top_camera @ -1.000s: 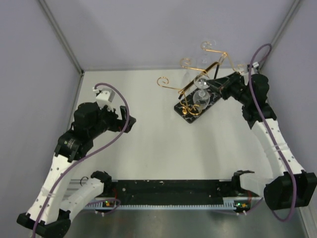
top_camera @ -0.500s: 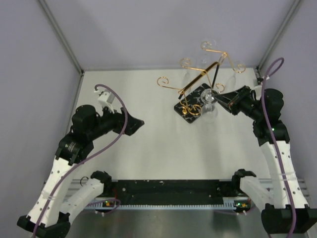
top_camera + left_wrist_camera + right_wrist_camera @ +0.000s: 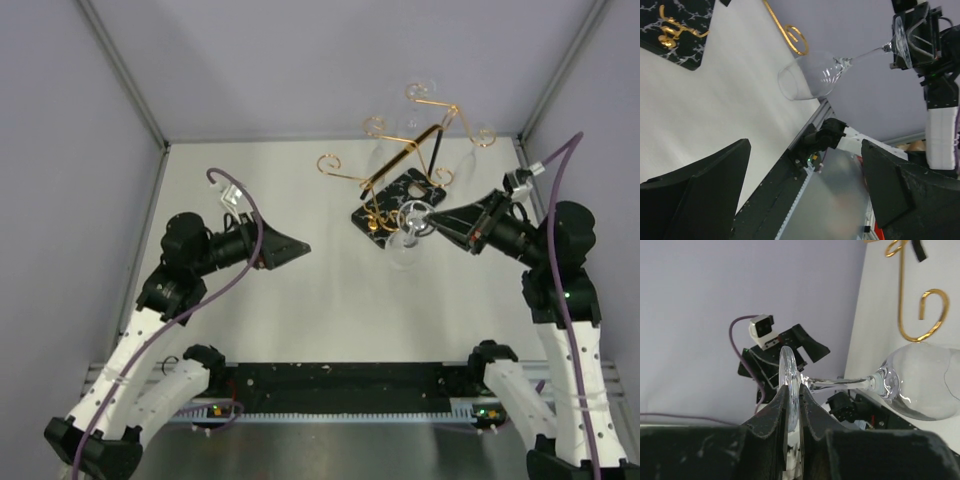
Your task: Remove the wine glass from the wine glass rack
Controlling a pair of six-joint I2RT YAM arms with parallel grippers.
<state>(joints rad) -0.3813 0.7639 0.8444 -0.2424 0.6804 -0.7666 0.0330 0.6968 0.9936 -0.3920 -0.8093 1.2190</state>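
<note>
The wine glass (image 3: 403,243) is clear and hangs in the air in front of the rack, apart from its wires. My right gripper (image 3: 432,217) is shut on the glass's round foot (image 3: 789,376); the stem runs sideways to the bowl (image 3: 922,382). The wine glass rack is a gold wire stand (image 3: 400,160) with curled ends on a black marbled base (image 3: 385,212). My left gripper (image 3: 300,247) is open and empty at the table's middle, pointing at the glass. The left wrist view shows the glass bowl (image 3: 807,80) and a gold curl (image 3: 796,40).
Grey enclosure walls (image 3: 300,70) stand close behind and beside the rack. A black rail (image 3: 340,385) with the arm bases runs along the near edge. A purple cable (image 3: 250,225) loops over the left arm.
My right gripper has drawn the glass out from under the rack's arms, toward the near side. My left arm has swung right toward the table's middle.
</note>
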